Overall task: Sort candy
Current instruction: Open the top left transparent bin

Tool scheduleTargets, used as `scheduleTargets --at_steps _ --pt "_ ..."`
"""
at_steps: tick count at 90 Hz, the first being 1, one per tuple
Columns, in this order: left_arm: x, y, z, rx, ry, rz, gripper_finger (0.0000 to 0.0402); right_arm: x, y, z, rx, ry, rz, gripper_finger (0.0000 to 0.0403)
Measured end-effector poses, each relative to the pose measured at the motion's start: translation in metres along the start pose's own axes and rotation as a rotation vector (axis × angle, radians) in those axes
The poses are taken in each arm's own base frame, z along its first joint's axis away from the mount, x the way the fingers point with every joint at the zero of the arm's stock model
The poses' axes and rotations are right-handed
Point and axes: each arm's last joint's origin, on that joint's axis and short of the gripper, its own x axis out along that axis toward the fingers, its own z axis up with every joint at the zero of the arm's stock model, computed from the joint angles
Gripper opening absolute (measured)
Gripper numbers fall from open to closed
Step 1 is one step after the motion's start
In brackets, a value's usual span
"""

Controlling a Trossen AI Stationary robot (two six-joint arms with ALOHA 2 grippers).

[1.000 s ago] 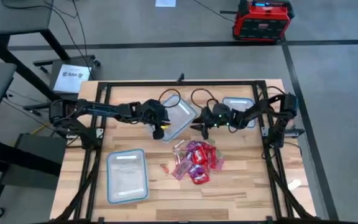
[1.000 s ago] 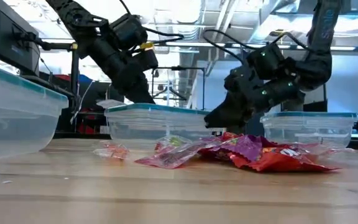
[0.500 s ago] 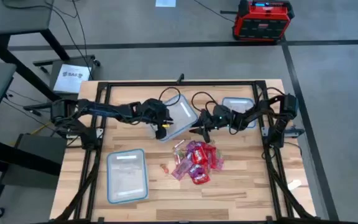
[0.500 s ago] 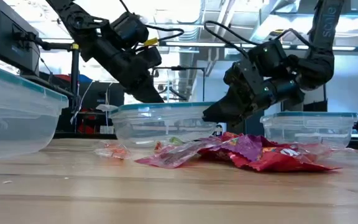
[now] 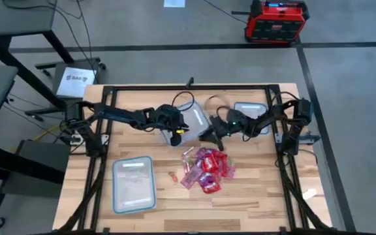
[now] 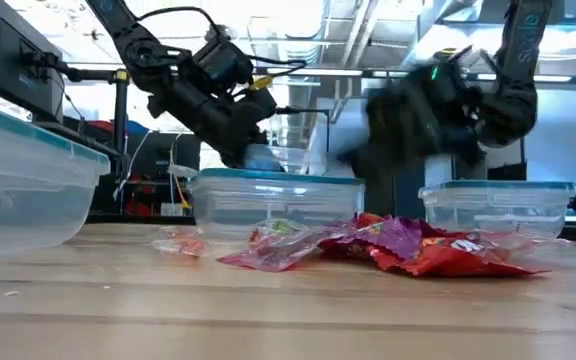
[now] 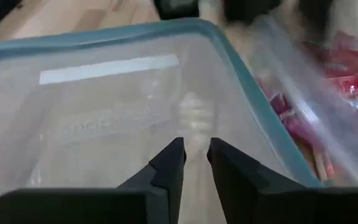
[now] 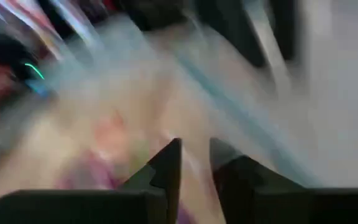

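The candy (image 5: 207, 170) lies heaped in the middle of the table, red and pink packets overlapping, with a few small pieces (image 5: 173, 176) strayed just beside it; nothing has yet been lifted clear. Three clear containers ring the heap as destinations: one (image 5: 133, 184) near the front left, one (image 5: 191, 119) at centre back, one (image 5: 249, 109) at back right. The left gripper (image 7: 195, 155) hovers over the centre container, fingers nearly together with only a narrow gap and nothing visible between them. The right gripper (image 8: 194, 152), between the centre container and the heap, likewise shows a narrow gap and no load, presumably working at that container.
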Motion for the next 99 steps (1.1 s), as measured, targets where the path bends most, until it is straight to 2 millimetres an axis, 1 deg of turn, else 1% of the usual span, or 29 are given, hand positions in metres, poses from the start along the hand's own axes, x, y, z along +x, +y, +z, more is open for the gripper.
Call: scheduleTargets --at_steps 6,13,21,30,36,42,45,51,56,62,69,75,81,84,88,94,99 --pt "0.0 0.0 0.0 0.003 -0.001 -0.002 0.0067 -0.001 0.001 0.0 0.024 -0.016 0.014 0.0035" --pt "0.0 0.0 0.0 0.01 -0.005 -0.003 0.0067 -0.002 0.0 -0.01 0.069 0.05 0.003 0.0024" --pt "-0.002 0.0 0.003 0.013 -0.022 0.003 0.0067 -0.002 0.003 -0.001 0.053 0.027 0.042 0.0017" --pt "-0.009 -0.001 0.01 0.018 -0.042 0.008 0.0068 -0.002 0.009 -0.002 0.032 0.074 0.049 0.0015" --pt "-0.015 -0.001 0.019 0.021 -0.066 0.011 0.0068 -0.004 0.015 0.008 -0.031 0.063 0.052 0.0015" --pt "-0.025 -0.001 0.027 0.019 -0.079 0.013 0.0068 -0.005 0.019 0.02 -0.061 0.063 0.017 0.0015" --pt "-0.031 -0.002 0.036 0.021 -0.104 0.015 0.0068 -0.007 0.02 0.023 -0.062 0.088 -0.014 0.0016" --pt "-0.043 -0.003 0.045 0.019 -0.111 0.015 0.0068 -0.011 0.022 0.029 -0.079 0.147 -0.066 0.0016" --pt "-0.055 -0.004 0.055 0.002 -0.129 0.017 0.0068 -0.012 0.024 0.042 -0.111 0.171 -0.122 0.0016" --pt "-0.072 -0.005 0.067 -0.055 -0.141 0.023 0.0068 -0.012 0.023 0.057 -0.149 0.22 -0.234 0.0016" --pt "-0.089 -0.007 0.074 -0.146 -0.133 0.041 0.0068 -0.009 0.018 0.064 -0.172 0.328 -0.325 0.0016" --pt "-0.099 -0.012 0.071 -0.229 -0.091 0.048 0.0068 -0.001 0.011 0.069 -0.175 0.385 -0.359 0.0016" --pt "-0.103 -0.019 0.066 -0.292 -0.034 0.05 0.0068 0.008 -0.001 0.073 -0.16 0.419 -0.394 0.0014" --pt "-0.104 -0.024 0.063 -0.314 -0.005 0.047 0.0068 0.012 -0.009 0.071 -0.146 0.445 -0.407 0.0013" --pt "-0.102 -0.03 0.057 -0.328 0.045 0.047 0.0068 0.017 -0.02 0.064 -0.12 0.501 -0.421 0.0011" --pt "-0.094 -0.039 0.044 -0.328 0.111 0.054 0.0068 0.024 -0.035 0.053 -0.083 0.575 -0.442 0.0009" --pt "-0.087 -0.043 0.035 -0.311 0.145 0.085 0.0068 0.029 -0.043 0.046 -0.067 0.624 -0.448 0.0006"
